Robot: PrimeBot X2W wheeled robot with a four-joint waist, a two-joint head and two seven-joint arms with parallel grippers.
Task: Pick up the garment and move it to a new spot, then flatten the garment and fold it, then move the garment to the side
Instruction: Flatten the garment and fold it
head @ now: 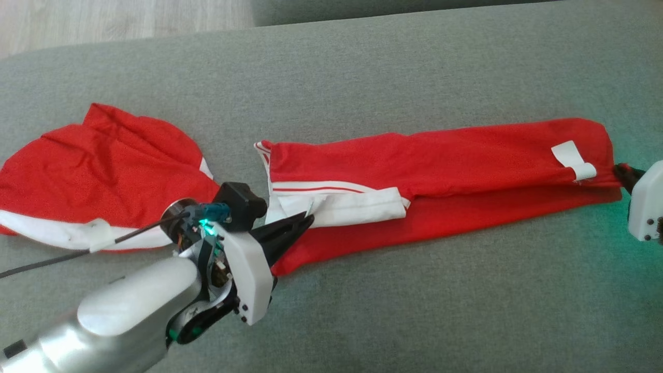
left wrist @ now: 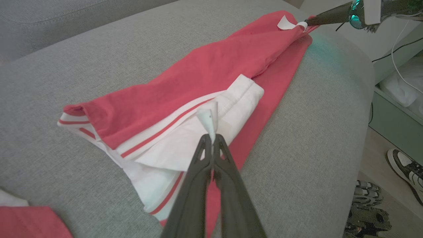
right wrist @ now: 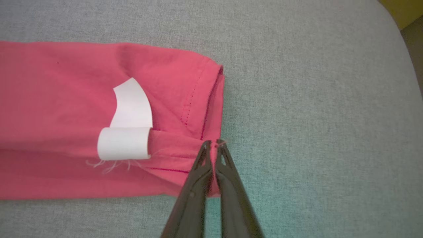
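A red garment with white, red-striped trim lies stretched in a long band across the grey cushion. My left gripper is shut on a small white tab of the garment's trim, and in the left wrist view its tips pinch that tab above the white folded part. My right gripper is shut on the hem at the garment's far right end. The right wrist view shows its tips closed on the red hem edge, beside a white label.
A second red cloth with a white band lies on the cushion to the left. Wooden floor shows past the cushion's far edge. In the left wrist view, a shoe and a pale shelf unit stand beyond the cushion's end.
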